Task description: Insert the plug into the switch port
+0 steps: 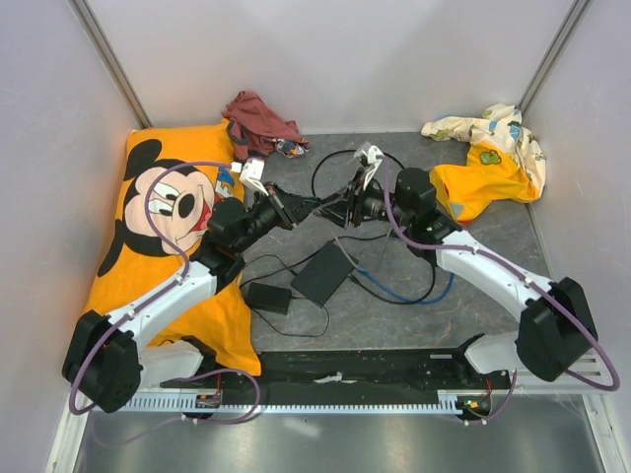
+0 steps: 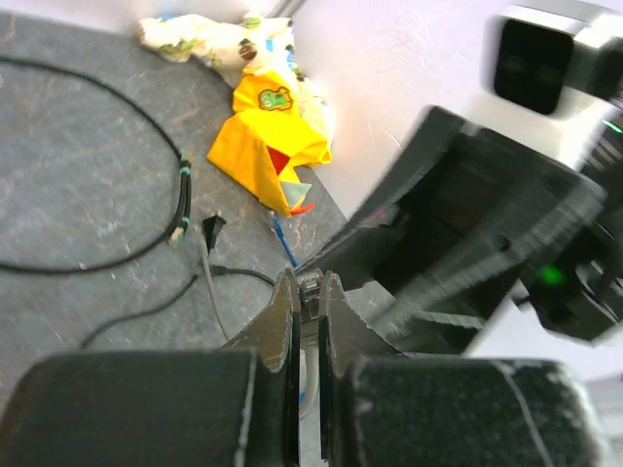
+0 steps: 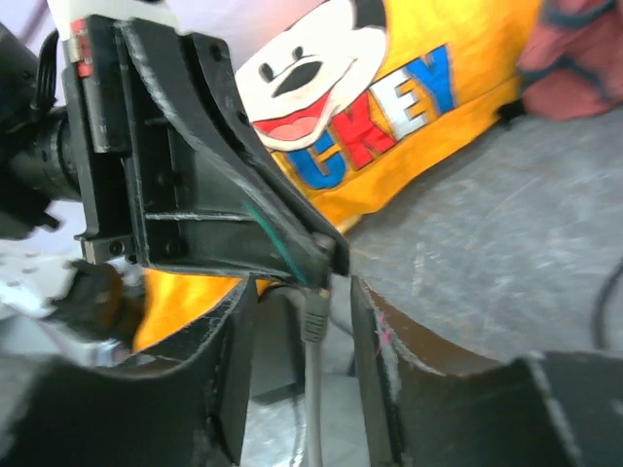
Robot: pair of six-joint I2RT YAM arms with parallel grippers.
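Grey mat [image 1: 414, 330] is carrying the pillow [image 1: 158, 246] on its left side. The switch [image 1: 323, 273] is lying flat mid-mat between my arms, with the brick [image 1: 267, 297] just beside it on the left, and I can't make out the port. My pincers are meeting tip to tip in the air beyond the switch: left pincer [image 2: 309, 292] is pressing together and pinching the plug [image 3: 313, 316], right pincer [image 3: 304, 292] is standing spread with a finger either side of it, not gripping, and the plug's grey cable [image 3: 313, 409] is trailing down.
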